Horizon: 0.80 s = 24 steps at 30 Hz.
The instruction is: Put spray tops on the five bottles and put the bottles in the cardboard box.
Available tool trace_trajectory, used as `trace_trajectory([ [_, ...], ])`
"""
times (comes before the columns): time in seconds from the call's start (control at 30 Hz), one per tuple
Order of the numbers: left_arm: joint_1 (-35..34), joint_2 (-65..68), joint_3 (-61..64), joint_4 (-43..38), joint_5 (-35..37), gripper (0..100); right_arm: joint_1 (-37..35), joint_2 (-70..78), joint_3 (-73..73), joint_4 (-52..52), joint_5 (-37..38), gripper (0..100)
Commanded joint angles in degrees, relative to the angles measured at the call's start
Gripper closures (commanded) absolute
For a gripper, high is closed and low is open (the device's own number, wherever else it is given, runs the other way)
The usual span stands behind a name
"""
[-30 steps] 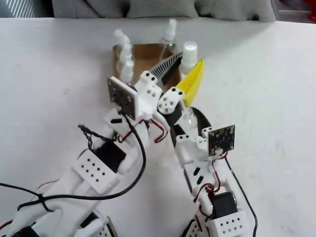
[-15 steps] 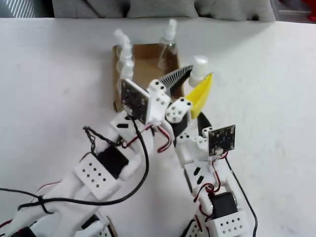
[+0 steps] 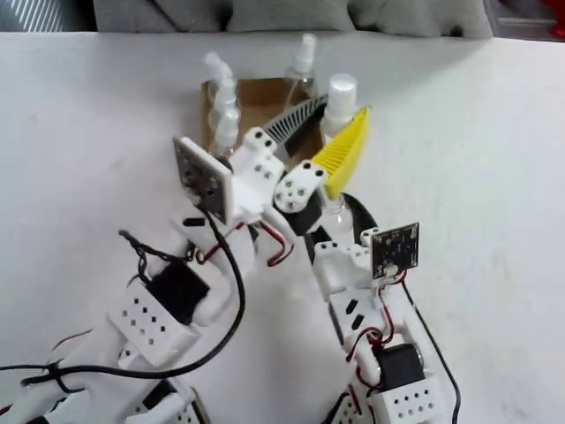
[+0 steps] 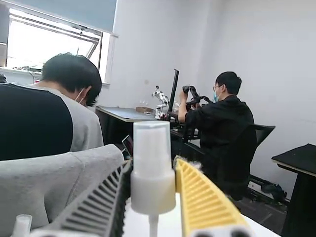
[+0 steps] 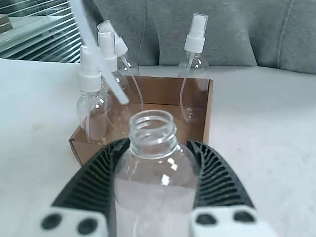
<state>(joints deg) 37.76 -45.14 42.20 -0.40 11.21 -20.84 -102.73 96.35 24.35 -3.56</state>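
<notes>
- Left jaws, one black and one yellow, clamp a white spray top (image 4: pixel 151 148), raised off the surface (image 3: pixel 459 132) near the box (image 5: pixel 158 91).
- Right jaws, both black, grip the clear, uncapped bottle (image 5: pixel 153 182) by its shoulders, upright, just short of the box.
- Four capped bottles stand in the box: three (image 5: pixel 91 98) along one side, one (image 5: pixel 194 54) at a far corner.
</notes>
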Motion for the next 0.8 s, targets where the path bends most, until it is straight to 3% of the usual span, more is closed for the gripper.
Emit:
trace_trajectory([
  [0.0, -0.66, -1.63, -4.4, -0.18, 0.18, 98, -0.22, -0.48, 0.53, 0.13, 0.7, 98.3],
  [0.4, -0.31, 0.92, -4.13, -0.35, 0.26, 98, -0.22, -0.4, 0.53, 0.13, 0.7, 98.3],
  [0.57, -0.48, 0.92, -4.13, -0.62, 5.54, 98, -0.22, -0.4, 0.53, 0.13, 0.7, 98.3],
  [0.77, -0.66, 1.01, -4.04, -0.26, 5.71, 98, -0.22, -0.4, 0.53, 0.13, 0.7, 98.3],
])
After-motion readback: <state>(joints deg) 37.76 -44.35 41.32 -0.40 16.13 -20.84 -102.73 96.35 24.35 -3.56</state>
